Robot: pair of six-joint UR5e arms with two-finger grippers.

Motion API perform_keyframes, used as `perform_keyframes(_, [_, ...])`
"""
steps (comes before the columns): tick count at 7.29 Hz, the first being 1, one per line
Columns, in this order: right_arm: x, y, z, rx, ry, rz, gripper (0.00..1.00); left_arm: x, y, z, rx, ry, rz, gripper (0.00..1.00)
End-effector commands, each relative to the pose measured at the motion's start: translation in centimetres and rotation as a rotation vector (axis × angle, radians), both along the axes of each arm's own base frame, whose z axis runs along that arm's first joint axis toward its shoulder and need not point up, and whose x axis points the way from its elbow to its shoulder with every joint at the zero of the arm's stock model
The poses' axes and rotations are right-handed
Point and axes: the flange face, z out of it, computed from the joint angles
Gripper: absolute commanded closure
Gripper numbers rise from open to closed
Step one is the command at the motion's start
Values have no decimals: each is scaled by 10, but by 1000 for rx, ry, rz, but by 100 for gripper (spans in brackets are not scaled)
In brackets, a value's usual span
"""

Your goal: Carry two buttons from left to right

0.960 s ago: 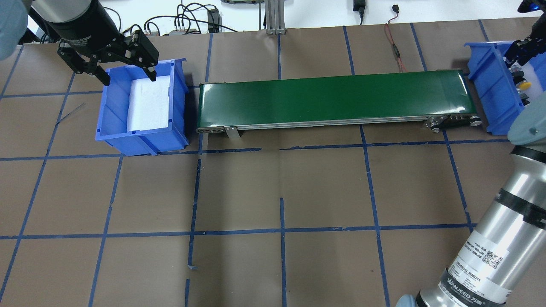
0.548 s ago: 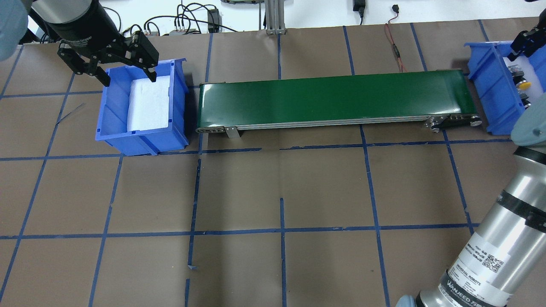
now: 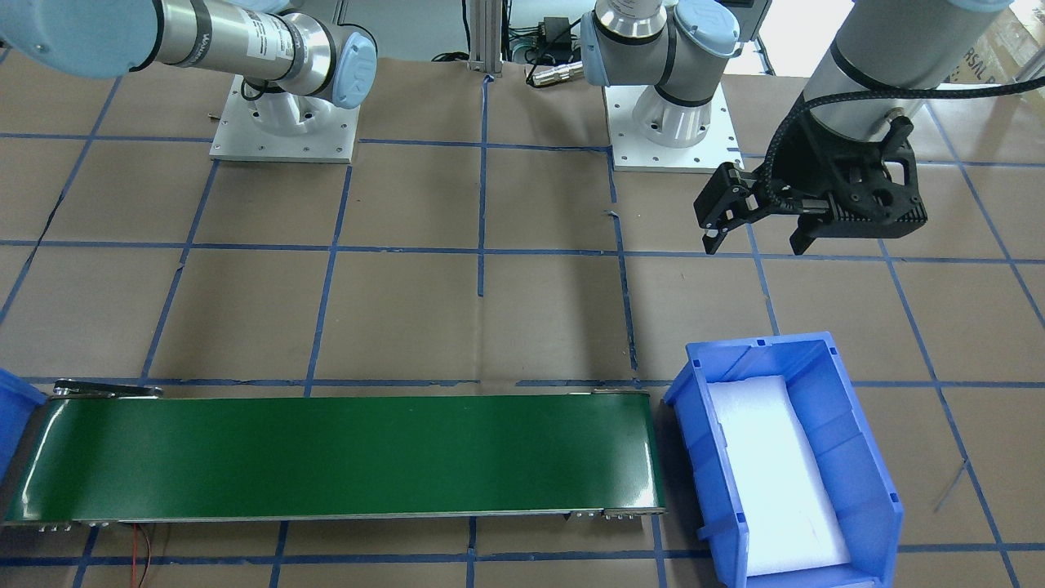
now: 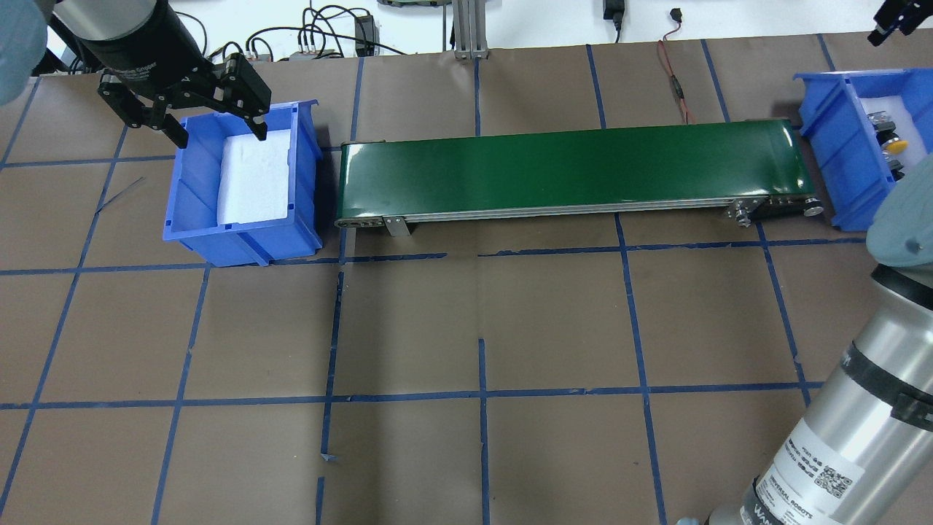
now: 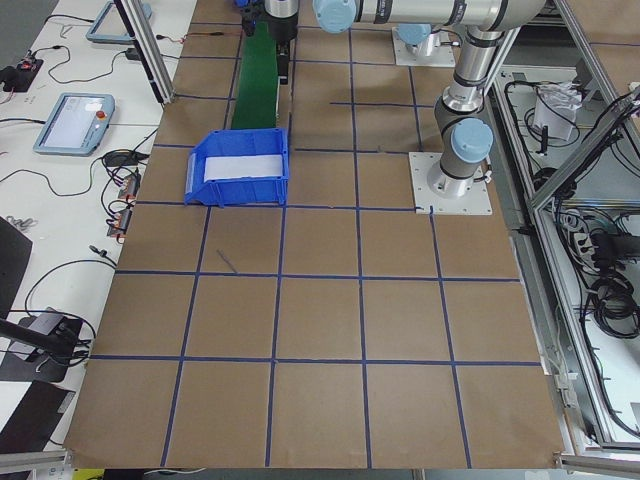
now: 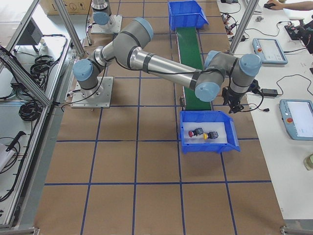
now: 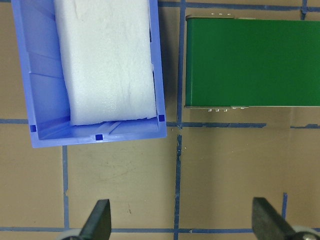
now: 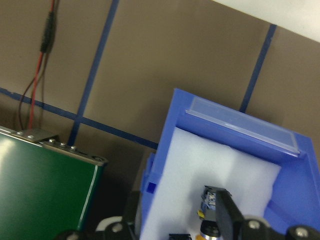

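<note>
The two buttons lie on white foam in the right blue bin (image 6: 210, 148): the red button (image 6: 196, 132) and the yellow button (image 6: 211, 135) side by side. The yellow cap (image 4: 896, 146) also shows in the overhead view, and a grey contact block (image 8: 212, 196) in the right wrist view. My right gripper (image 4: 891, 18) (image 8: 180, 222) is open and empty, above and beyond that bin. My left gripper (image 4: 186, 102) (image 3: 755, 233) (image 7: 182, 225) is open and empty, high beside the left blue bin (image 4: 240, 237), which holds only white foam.
A green conveyor belt (image 4: 568, 168) (image 3: 326, 457) runs between the two bins. A red-and-black cable (image 4: 674, 80) lies behind the belt's right end. The table is brown paper with blue tape lines. My right arm's large link (image 4: 838, 423) crosses the near right corner.
My right gripper has risen and moved away from the right bin, toward the table's far edge. My left gripper has stayed in place.
</note>
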Motion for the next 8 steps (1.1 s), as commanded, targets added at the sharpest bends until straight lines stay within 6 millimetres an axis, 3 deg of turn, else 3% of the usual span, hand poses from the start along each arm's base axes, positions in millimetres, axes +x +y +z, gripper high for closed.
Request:
perform_keyframes(1, [129,-9,46,-51,0,88,30,0,0,0,-1,0,0,0])
perform_keyframes(3, [217,6,77,-50,-25,48,20,0,0,0,-1,0,0,0])
perform_keyframes(4, [263,19,80,-36,-18,61,17,0,0,-1,1,0,0,0])
perform_keyframes(5, [289,38,89,-31,5,93,0,0,0,-1,1,0,0,0])
perform_keyframes(7, [321,91,103,-7,-9,122,1,0,-1,0,-1,0,0,0])
perform_keyframes(8, [327,123,107,19,-18,-23,1,0,0,-1,1,0,0,0])
